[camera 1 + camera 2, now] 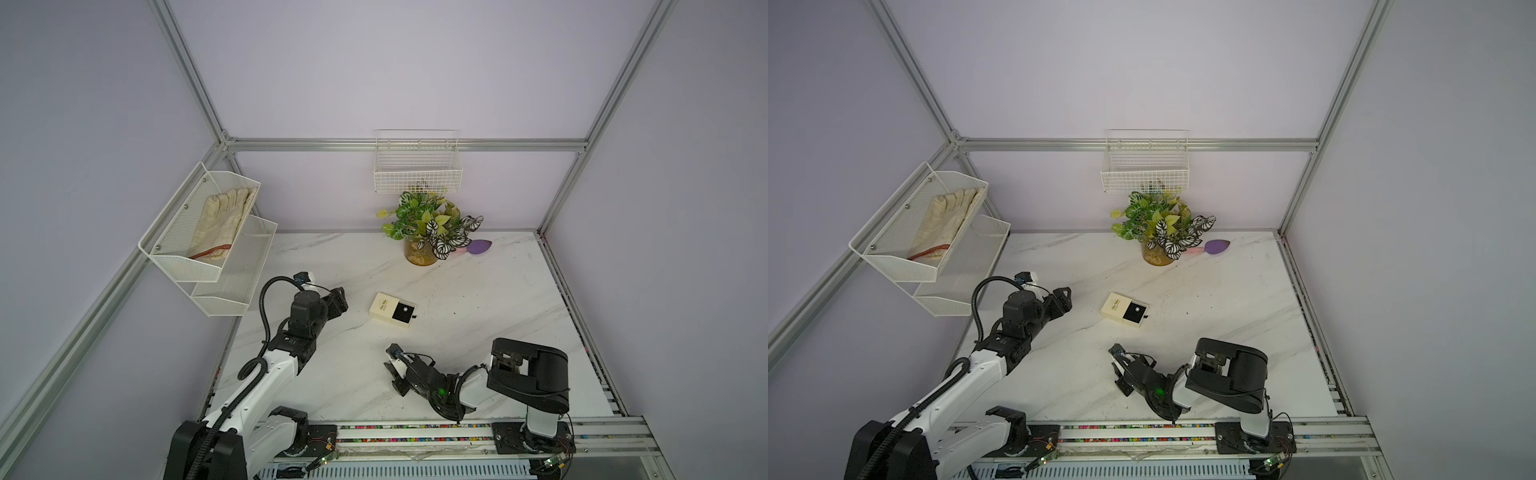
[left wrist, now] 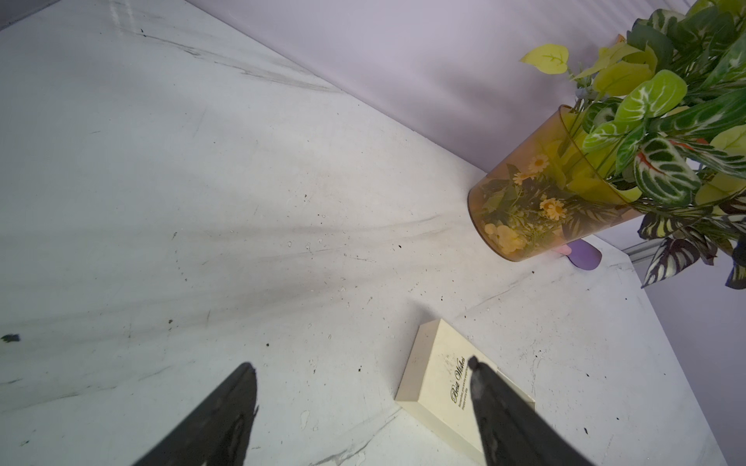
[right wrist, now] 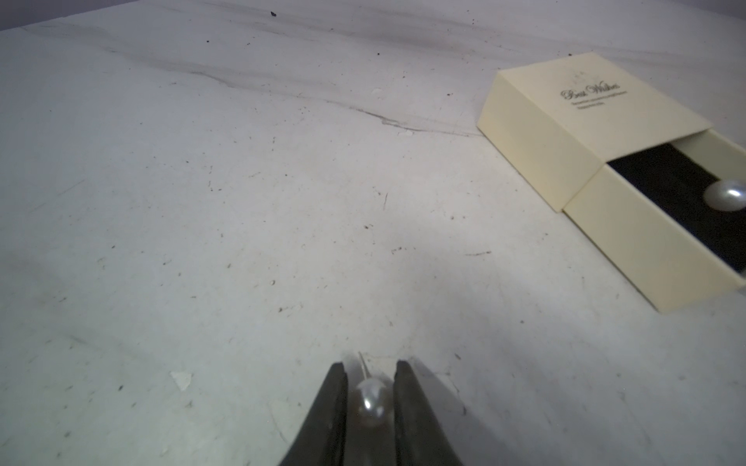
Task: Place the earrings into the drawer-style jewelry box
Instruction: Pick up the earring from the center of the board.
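Your table (image 1: 478, 332) is the biggest thing here: one marble top closed by walls at the back and both sides and by a rail along the front. The widest bare stretch runs from the middle out to the right edge, and a second lies between the two arms.

You have two arms. The left gripper (image 2: 360, 363) hangs with its fingers spread wide and nothing between them, near the closed end of the box but apart from it. The right gripper (image 3: 370, 365) sits low on the table, in front of the box and well apart from it.

Off the table, one two-tier mesh rack (image 1: 199, 249) on the left wall holds one glove (image 1: 222, 220), and one wire basket (image 1: 417, 166) hangs on the back wall. One potted plant (image 1: 428, 220) stands by the back edge, with one purple object (image 1: 480, 246) just beside it.

The one jewelry box (image 1: 384, 305) lies mid-table, far from every edge, its tray (image 3: 629, 238) slid out toward the right.

Two earrings show. The first earring (image 3: 724, 195) lies on the tray's black lining. The second earring (image 3: 371, 399) sits between the right fingers, which flank it closely. You cannot tell whether they pinch it.
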Robot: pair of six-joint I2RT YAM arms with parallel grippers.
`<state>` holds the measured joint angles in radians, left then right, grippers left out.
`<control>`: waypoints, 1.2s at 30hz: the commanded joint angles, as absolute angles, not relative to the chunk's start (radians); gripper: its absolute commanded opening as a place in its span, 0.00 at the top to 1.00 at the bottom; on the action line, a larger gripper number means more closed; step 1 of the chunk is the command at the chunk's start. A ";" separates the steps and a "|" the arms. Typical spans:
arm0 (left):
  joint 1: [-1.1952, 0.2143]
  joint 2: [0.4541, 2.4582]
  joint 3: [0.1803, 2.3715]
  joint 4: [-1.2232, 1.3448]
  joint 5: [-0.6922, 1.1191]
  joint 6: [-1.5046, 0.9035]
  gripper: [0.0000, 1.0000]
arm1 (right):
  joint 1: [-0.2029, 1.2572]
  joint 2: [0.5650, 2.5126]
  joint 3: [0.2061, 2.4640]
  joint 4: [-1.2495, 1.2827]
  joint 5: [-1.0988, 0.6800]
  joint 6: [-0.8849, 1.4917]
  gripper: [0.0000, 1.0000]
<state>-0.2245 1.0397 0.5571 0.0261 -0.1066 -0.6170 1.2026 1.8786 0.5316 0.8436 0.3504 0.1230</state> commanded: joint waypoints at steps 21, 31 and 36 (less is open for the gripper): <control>-0.219 1.052 0.544 0.087 -0.097 -0.617 0.18 | 1.208 1.885 0.522 0.759 0.351 0.149 0.80; -0.218 1.052 0.545 0.086 -0.098 -0.615 0.18 | 1.208 1.914 0.539 0.760 0.360 0.155 0.77; -0.218 1.051 0.545 0.086 -0.098 -0.615 0.18 | 1.208 1.904 0.527 0.757 0.363 0.158 0.79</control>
<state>-0.2245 1.0500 0.5571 0.0437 -0.0967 -0.6174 1.2026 1.8820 0.5423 0.8295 0.3531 0.1524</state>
